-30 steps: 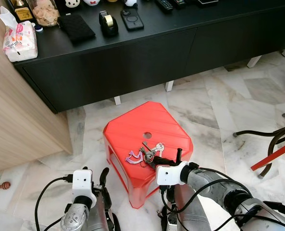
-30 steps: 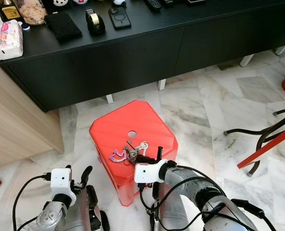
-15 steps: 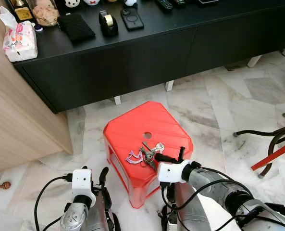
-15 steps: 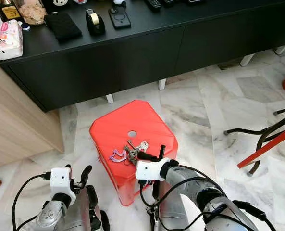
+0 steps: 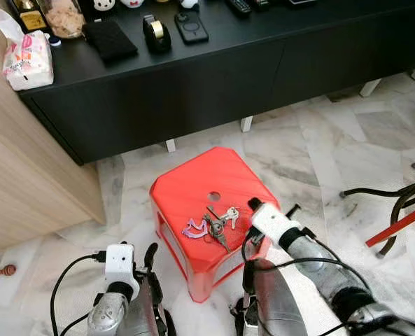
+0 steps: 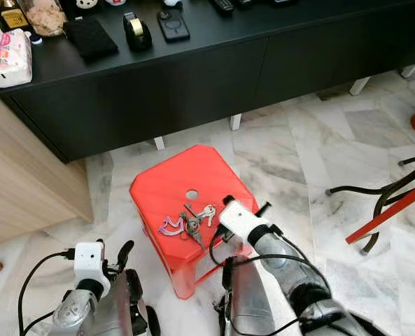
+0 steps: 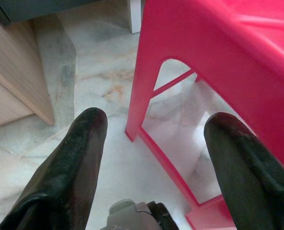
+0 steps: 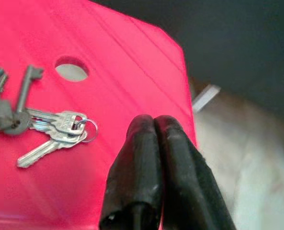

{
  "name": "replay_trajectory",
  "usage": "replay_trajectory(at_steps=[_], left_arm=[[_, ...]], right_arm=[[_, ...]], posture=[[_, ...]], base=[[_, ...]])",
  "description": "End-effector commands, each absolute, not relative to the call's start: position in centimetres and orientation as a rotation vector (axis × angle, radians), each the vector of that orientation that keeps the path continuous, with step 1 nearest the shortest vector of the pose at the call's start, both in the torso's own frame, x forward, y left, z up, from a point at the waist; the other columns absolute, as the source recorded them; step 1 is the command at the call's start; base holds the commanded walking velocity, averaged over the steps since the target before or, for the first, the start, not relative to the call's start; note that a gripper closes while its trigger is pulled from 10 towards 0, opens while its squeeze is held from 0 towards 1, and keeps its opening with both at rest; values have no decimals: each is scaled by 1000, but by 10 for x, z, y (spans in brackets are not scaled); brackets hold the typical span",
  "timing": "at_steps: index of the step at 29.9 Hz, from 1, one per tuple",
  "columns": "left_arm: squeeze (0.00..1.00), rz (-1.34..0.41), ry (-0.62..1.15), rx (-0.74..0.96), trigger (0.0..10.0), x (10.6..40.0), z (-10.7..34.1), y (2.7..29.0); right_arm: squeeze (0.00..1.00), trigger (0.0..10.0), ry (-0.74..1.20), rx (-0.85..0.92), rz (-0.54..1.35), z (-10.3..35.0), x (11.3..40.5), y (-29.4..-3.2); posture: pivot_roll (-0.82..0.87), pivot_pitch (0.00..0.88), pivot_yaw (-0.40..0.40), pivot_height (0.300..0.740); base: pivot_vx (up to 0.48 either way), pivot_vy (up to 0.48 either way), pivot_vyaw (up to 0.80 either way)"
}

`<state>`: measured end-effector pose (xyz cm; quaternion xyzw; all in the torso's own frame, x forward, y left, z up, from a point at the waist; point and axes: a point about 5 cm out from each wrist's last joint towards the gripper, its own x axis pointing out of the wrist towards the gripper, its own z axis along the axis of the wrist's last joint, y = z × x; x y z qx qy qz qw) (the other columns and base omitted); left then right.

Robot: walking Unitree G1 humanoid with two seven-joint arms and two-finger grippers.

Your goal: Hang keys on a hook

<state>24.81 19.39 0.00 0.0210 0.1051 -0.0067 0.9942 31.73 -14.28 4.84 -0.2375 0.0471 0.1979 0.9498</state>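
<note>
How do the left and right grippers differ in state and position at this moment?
The left gripper is open, fingers spread wide; the right gripper is shut, fingers pressed together, holding nothing. The left hangs beside the red stool, well above the floor; the right sits over the stool's top, next to the keys. Both have black fingers.

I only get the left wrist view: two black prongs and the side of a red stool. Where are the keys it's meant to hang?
Observer: The keys lie on top of the red stool, toward its front edge, next to a pink charm.
Operator: Is anything holding them?
Observer: No. The right gripper is over the stool's right side beside them, its jaws shut on nothing.
Operator: What's behind the stool?
Observer: A long black cabinet with a tissue pack on its left end.
</note>
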Motion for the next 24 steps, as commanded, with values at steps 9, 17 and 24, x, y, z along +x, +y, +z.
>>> replay_trajectory(at_steps=[9,17,24], left_arm=[[0,0,249,59,10000,244,-7,201],[0,21,143,76,10000,258,16,211],[0,24,16,23,10000,274,53,208]], right_arm=[[1000,10000,159,-217,421,55,323,-139],[1000,10000,124,-52,364,72,333,-148],[1000,10000,141,-40,333,69,330,-154]], posture=[[-112,250,-29,593],[-114,242,-35,593],[-120,228,-37,593]], base=[[0,0,0],[0,0,0],[0,0,0]])
